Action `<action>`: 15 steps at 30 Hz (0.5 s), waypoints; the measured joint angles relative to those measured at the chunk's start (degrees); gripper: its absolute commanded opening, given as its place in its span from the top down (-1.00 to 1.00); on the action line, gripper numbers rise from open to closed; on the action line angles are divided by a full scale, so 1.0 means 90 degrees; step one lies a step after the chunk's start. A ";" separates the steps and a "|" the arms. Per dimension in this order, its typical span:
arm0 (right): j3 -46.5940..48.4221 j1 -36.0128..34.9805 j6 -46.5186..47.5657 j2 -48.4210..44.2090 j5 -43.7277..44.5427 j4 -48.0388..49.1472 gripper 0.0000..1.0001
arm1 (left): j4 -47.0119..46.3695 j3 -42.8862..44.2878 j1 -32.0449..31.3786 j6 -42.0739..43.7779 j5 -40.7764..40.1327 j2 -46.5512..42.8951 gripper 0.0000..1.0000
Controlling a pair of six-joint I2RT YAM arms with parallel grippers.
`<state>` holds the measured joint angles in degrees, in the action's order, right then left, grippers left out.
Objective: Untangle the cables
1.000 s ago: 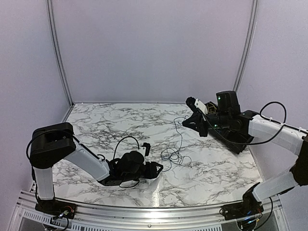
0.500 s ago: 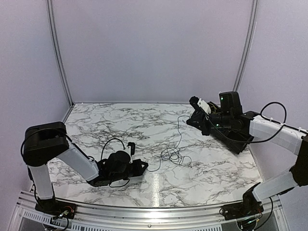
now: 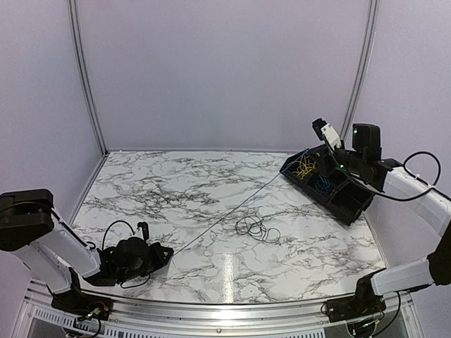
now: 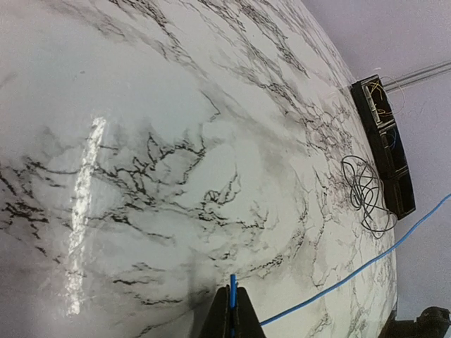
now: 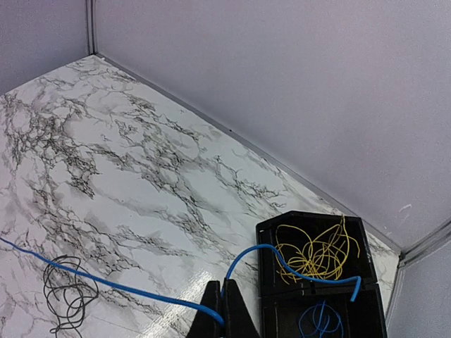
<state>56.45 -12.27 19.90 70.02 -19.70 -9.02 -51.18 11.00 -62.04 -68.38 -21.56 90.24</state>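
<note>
1. Marble table (image 3: pixel 176 183): the left arm sits low at the near-left corner, and the right arm is raised over the far right.
2. Black tray (image 3: pixel 350 208): it lies at the far-right edge and is split into compartments. 1 holds the yellow cable (image 5: pixel 317 250), and the next holds a blue coil (image 5: pixel 320 320).
3. Blue cable (image 3: pixel 232 208): it runs taut in 1 straight diagonal across the table between the 2 claws. Its free end curls over the tray.
4. Black cable (image 3: pixel 256 228): a loose tangle on the table at mid-right, near the blue line. Whether they touch cannot be told.
5. Left gripper (image 4: pixel 232 313): pinched tight on the blue cable's near end.
6. Right gripper (image 5: pixel 221 303): pinched tight on the same cable, near its far end.
7. Step in hand, as judged: drawing the blue cable out straight, clear of the black tangle.
8. Next move likely calls for easing the tension, then gathering the blue cable toward the tray without snagging the black cable.
</note>
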 measured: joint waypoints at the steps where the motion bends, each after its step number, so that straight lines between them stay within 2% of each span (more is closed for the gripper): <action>1: 0.0010 0.0075 -0.0051 0.0002 0.0039 -0.0007 1.00 | 0.0000 -0.0070 0.0000 -0.0080 -0.0024 -0.0063 1.00; 9: 0.0015 0.0503 -0.0457 0.0034 -0.0209 -0.0340 1.00 | -0.0289 -0.0355 -0.0032 -0.0369 -0.0209 -0.0607 1.00; 11: 0.0058 0.0597 -0.0500 0.0036 -0.0262 -0.0403 1.00 | -0.0243 -0.0289 -0.0034 -0.0138 -0.0260 -0.0743 1.00; 15: 0.0367 0.0755 -0.0510 0.0036 -0.0282 -0.0437 1.00 | 0.0255 0.0262 -0.0034 0.0925 -0.0279 -0.0959 1.00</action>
<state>59.75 -5.48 15.31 70.35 -22.24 -12.95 -48.88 13.37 -62.35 -60.05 -24.08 81.60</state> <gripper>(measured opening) 0.016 0.021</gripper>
